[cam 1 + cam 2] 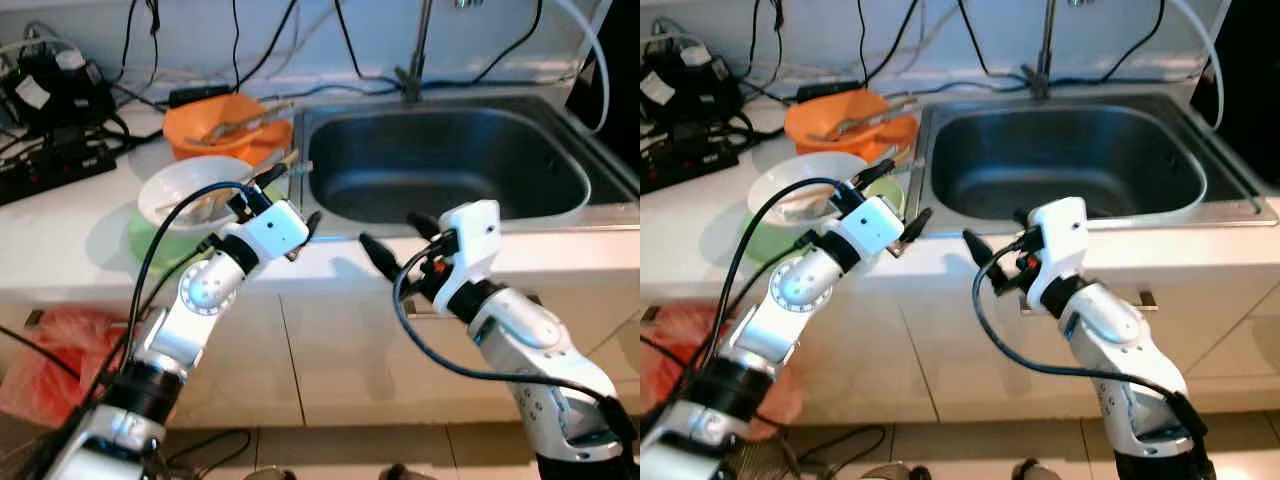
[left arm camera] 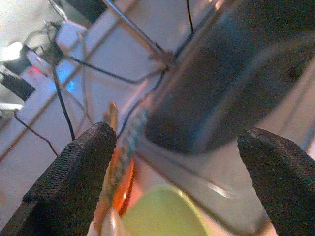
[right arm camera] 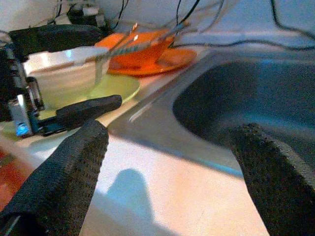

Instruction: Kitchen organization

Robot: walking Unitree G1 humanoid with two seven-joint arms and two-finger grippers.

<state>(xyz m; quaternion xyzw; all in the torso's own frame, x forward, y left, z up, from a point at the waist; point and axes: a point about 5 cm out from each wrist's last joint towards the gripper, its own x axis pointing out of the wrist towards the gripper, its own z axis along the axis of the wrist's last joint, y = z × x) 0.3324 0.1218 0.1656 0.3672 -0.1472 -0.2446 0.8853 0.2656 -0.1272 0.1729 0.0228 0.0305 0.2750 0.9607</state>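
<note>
White bowl (image 1: 195, 193) sits on the green plate (image 1: 150, 240), on the tabletop (image 1: 60, 235), just behind your left hand (image 1: 290, 205). Orange bowl (image 1: 222, 125) with utensils: further behind that hand, beside the sink (image 1: 450, 160). Left hand: fingers apart, nothing between them, over the tabletop edge at the sink's near corner. Right hand (image 1: 398, 243): fingers apart, nothing held, at the front edge, sink just beyond its fingertips. Black cables (image 1: 60, 100) at the back.

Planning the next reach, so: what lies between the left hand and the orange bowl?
The white bowl, sitting on a green plate, lies between the left hand and the orange bowl, seen in the left eye view.
</note>
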